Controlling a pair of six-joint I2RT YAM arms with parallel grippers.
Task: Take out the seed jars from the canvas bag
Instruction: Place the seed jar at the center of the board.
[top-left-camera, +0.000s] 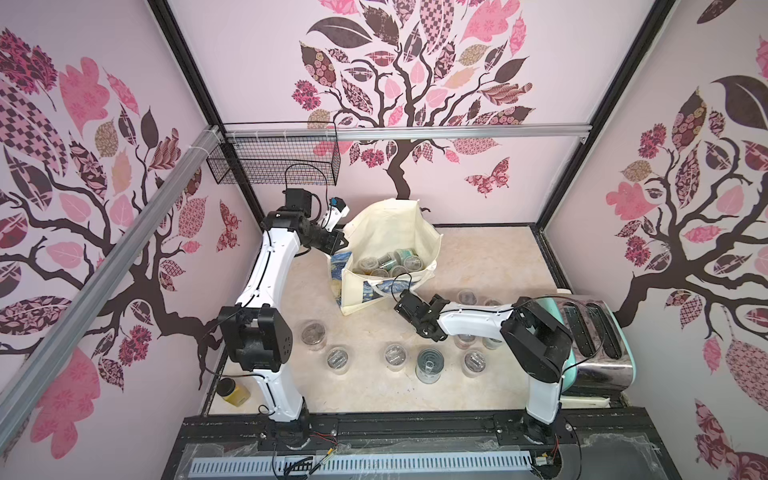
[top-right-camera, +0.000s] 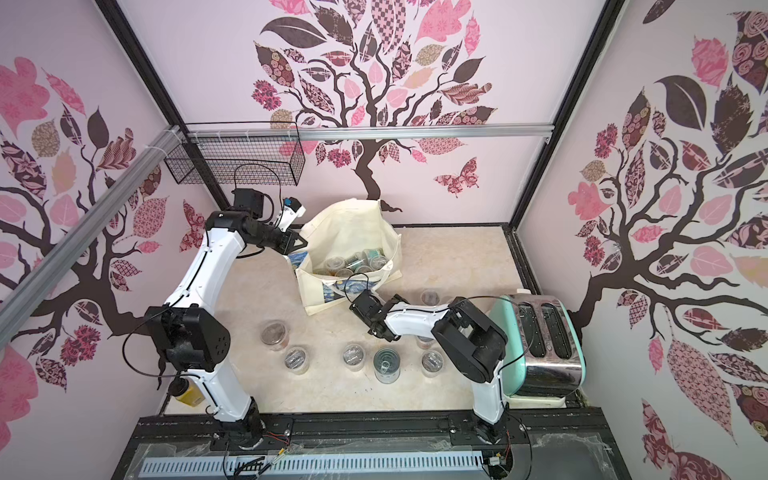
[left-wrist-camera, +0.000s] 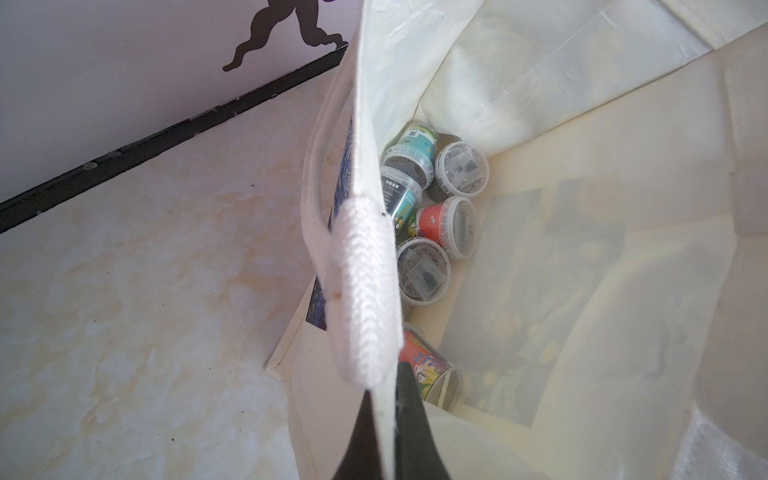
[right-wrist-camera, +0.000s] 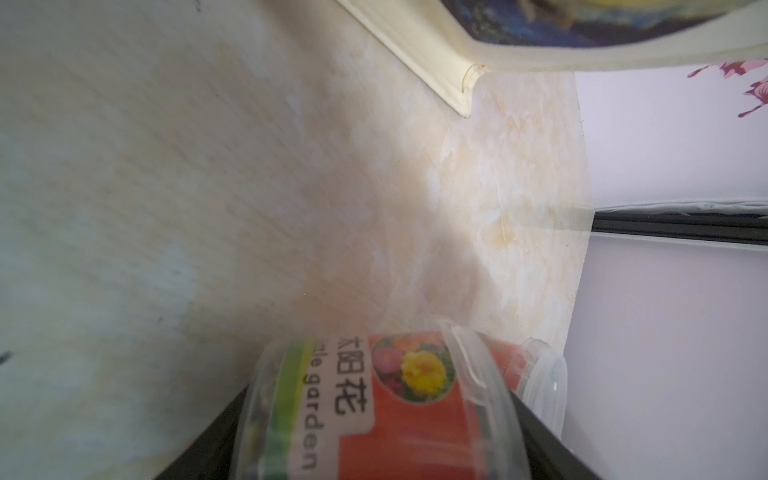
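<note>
The right end effector straddles an orange-labelled seed jar across its body, probably light, slick plastic, just near of the canvas bag. The left end effector pinches its soft rim; at least 6 seed jars lie inside.

Left arm and right arm match — glossy white moulded links between chunky matte-black joint housings, thin black cables looping alongside — on black bases.
</note>
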